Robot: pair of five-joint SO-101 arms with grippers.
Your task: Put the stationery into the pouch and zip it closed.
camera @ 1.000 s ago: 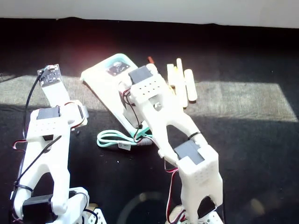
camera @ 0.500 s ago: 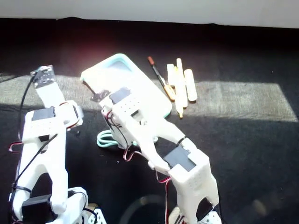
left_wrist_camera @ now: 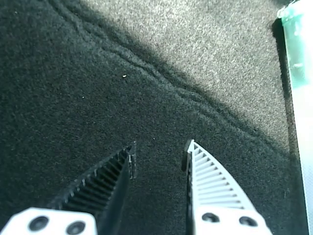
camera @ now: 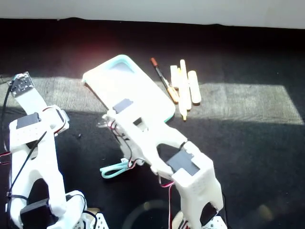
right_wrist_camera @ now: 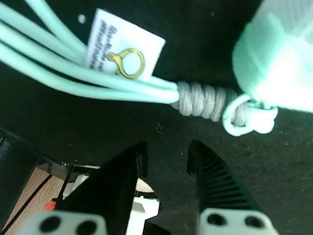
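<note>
- The mint-edged white pouch lies tilted on the dark mat.
- The stationery lies just beside it.
- The right arm hangs over the pouch's near corner, a mint cord beside it.
- The left arm stands well apart.

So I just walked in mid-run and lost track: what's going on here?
Neither arm holds anything. The right gripper hangs open beside the mint wrist cord at a corner of the pouch; the left gripper is open over bare dark cloth. The pens lie next to the pouch, not yet inside.
</note>
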